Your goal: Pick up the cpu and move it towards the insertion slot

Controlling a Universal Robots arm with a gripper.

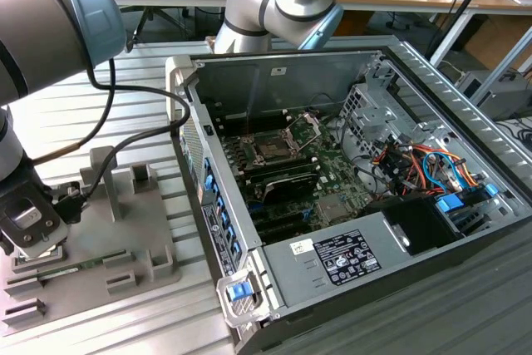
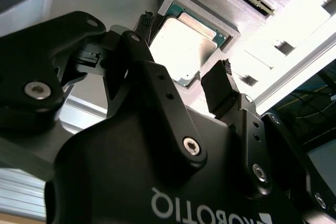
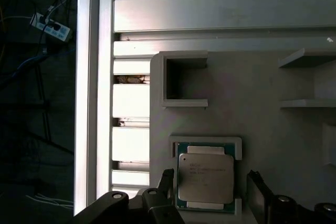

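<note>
The gripper (image 2: 184, 45) hangs close above the grey tray (image 3: 273, 140), its fingers (image 3: 256, 184) spread apart on either side of the cpu (image 3: 206, 178) and not closed on it. The cpu is a flat square chip with a silvery metal lid and a green edge, seated in a rimmed tray recess. In the exterior view, the tray lies at the left beside the open computer case (image 1: 274, 81). The insertion slot (image 1: 273, 149) sits inside the case to the right, well apart from the cpu.
</note>
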